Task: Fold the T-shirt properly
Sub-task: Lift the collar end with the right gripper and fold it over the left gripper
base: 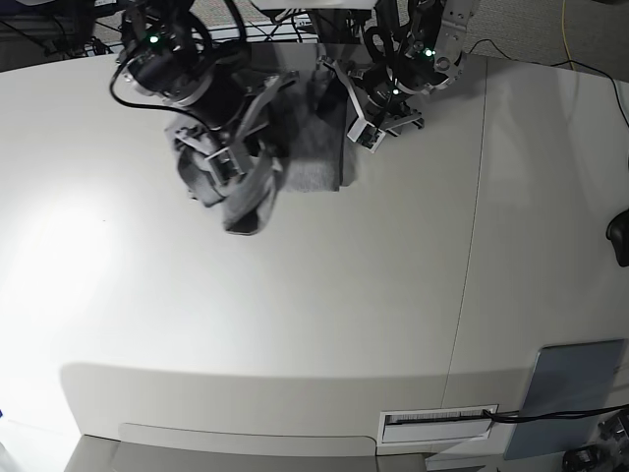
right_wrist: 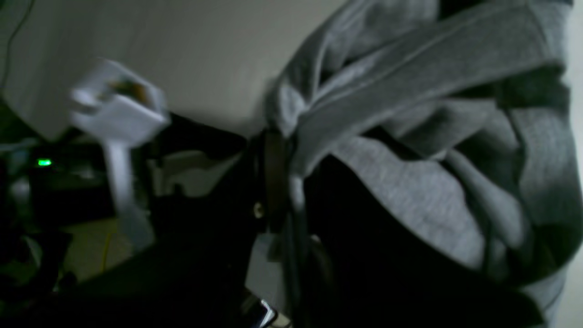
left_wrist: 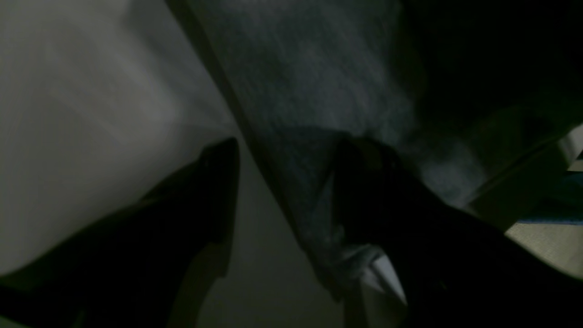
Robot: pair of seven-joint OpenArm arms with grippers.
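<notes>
The T-shirt (base: pixel 251 157) lies bunched at the far left-centre of the white counter (base: pixel 295 324), part of it gathered up off the surface and hanging in folds, part spread flat toward the right; the right end effector (right_wrist: pixel 284 182) is clenched on a fold of the grey cloth, a hem band running across the wrist view above it; in the base view this arm stands on the left, over the raised bundle. The left end effector (left_wrist: pixel 287 182) is released, its two dark fingers (left_wrist: pixel 218 182) partly open, one over bare counter, the other on the shirt's edge; whether it presses the cloth cannot be told. A grey-blue pad (base: pixel 570 383) lies at the near right, well apart.
</notes>
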